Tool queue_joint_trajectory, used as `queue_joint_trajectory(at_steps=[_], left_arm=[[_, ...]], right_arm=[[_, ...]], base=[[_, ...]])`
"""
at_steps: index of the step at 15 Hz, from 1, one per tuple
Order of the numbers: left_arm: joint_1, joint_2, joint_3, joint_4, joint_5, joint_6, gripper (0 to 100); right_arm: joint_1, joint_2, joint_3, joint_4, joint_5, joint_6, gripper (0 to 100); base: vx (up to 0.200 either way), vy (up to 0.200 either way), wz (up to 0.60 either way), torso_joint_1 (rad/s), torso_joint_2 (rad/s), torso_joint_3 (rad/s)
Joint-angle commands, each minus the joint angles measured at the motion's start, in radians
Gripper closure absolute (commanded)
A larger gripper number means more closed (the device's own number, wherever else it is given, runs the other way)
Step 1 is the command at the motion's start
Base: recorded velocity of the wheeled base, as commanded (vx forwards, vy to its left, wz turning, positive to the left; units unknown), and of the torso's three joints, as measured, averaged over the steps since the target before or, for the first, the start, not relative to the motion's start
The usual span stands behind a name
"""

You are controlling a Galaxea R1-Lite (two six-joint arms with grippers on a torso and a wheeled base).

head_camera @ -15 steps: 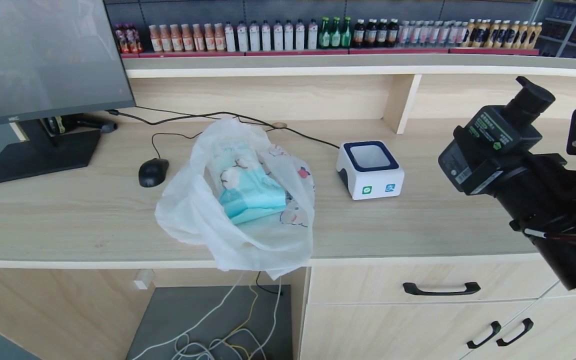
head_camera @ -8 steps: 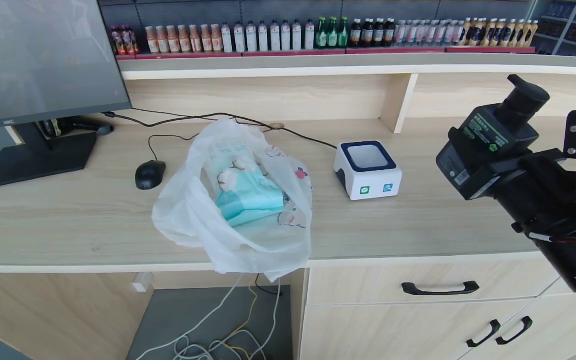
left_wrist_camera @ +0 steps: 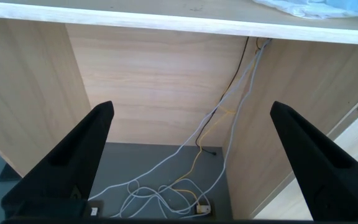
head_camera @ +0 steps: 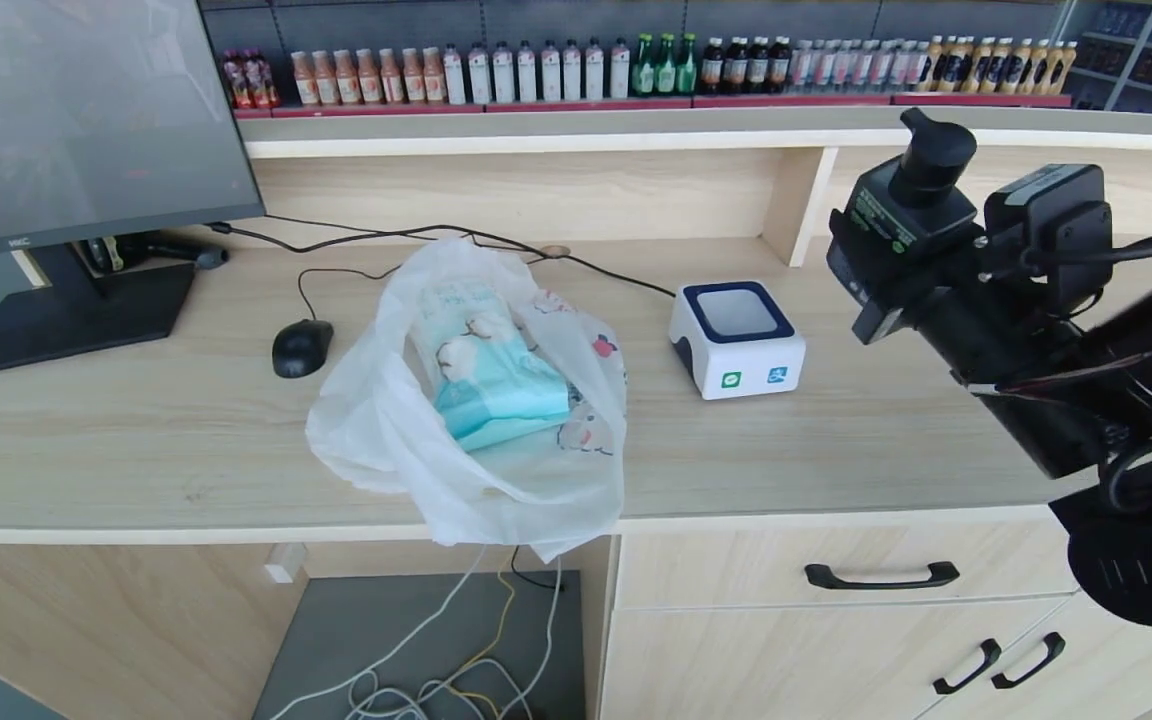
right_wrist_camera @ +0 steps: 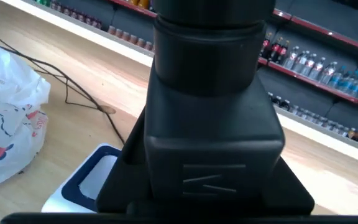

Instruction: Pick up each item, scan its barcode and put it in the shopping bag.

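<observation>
My right gripper is shut on a black bottle with a round black cap, held tilted in the air just right of the scanner. The bottle's body stands large in the right wrist view, with the scanner below and beyond it. The scanner is a white box with a blue-rimmed window on top, on the wooden counter. A translucent white shopping bag lies at the counter's front edge with a teal package inside. My left gripper is open in front of the counter's edge, nothing between its fingers.
A monitor on a black stand, a black mouse and cables lie on the counter's left. A raised shelf with a divider runs behind. Drawers with black handles are below right. Loose cables lie on the floor under the counter.
My right arm has carried the black bottle left and up, closer to the scanner, and turned it more upright. The bag and scanner stay put.
</observation>
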Motion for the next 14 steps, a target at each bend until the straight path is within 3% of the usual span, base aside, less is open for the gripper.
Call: queue_joint_trajectory(at_steps=[1,8,14], left_arm=[[-0.001,0.000,0.000,0.000,0.000,0.000,0],[-0.001,0.000,0.000,0.000,0.000,0.000,0],[-0.001,0.000,0.000,0.000,0.000,0.000,0]], right_arm=[[-0.007,0.099,-0.046,-0.009,0.029,-0.042,100],[-0.007,0.245,-0.299,-0.009,0.107,-0.085,100],[-0.001,0.286,-0.369,-0.009,0.337,-0.203,100]], base=[[0.000,0.000,0.00,0.000,0.00,0.000],[0.000,0.000,0.00,0.000,0.00,0.000],[0.000,0.000,0.00,0.000,0.00,0.000]])
